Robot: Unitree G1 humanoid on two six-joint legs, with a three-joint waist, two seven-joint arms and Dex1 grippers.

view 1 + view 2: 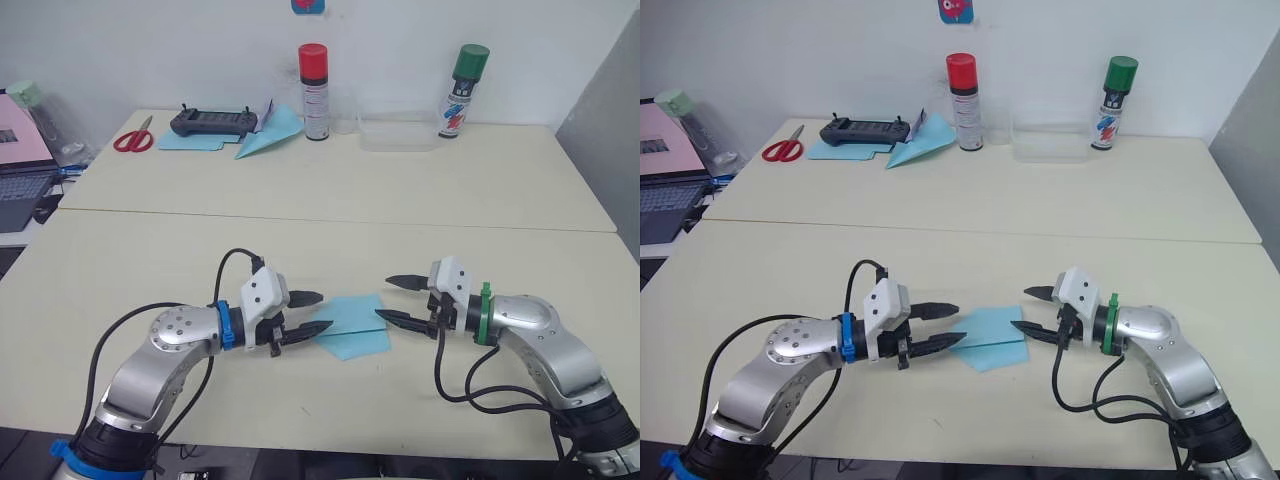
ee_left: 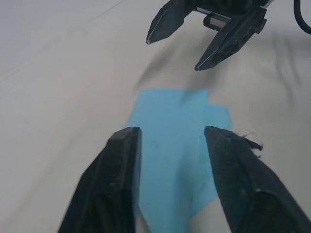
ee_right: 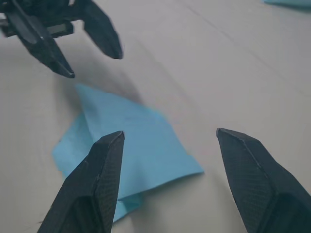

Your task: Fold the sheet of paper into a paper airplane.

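**Inspector:** Both grippers hover over the middle of the front table (image 1: 120,250), facing each other. Between them lies the sheet of paper (image 1: 352,326), light blue, flat on the tabletop, partly folded, with a layered edge and a pointed corner towards the left gripper (image 1: 315,312).

**Clerk:** Is either gripper holding it?

**Inspector:** No. The left gripper's fingers are spread, and its wrist view shows the paper lying under and between them, not pinched. The right gripper (image 1: 395,300) is likewise spread wide, its fingertips just beside the sheet's right edge. Neither grips anything.

**Clerk:** Progress on the task?

**Inspector:** In my judgement, early to middle. At least one fold is in place, since overlapping layers and a crease show. The shape is no paper airplane yet: no clear nose, no wings. Further folds remain, and each will need one gripper pressing the sheet down while the other lifts an edge.

**Clerk:** Anything else on the tables?

**Inspector:** Well apart, on the far table: a blue paper dart (image 1: 268,135) beside a flat turquoise sheet (image 1: 190,142), a black handheld controller (image 1: 212,121), red-handled scissors (image 1: 133,138), a red-capped spray can (image 1: 315,92), a green-capped spray can (image 1: 460,92) and a clear plastic tray (image 1: 398,133). A laptop (image 1: 22,160) stands at the left.
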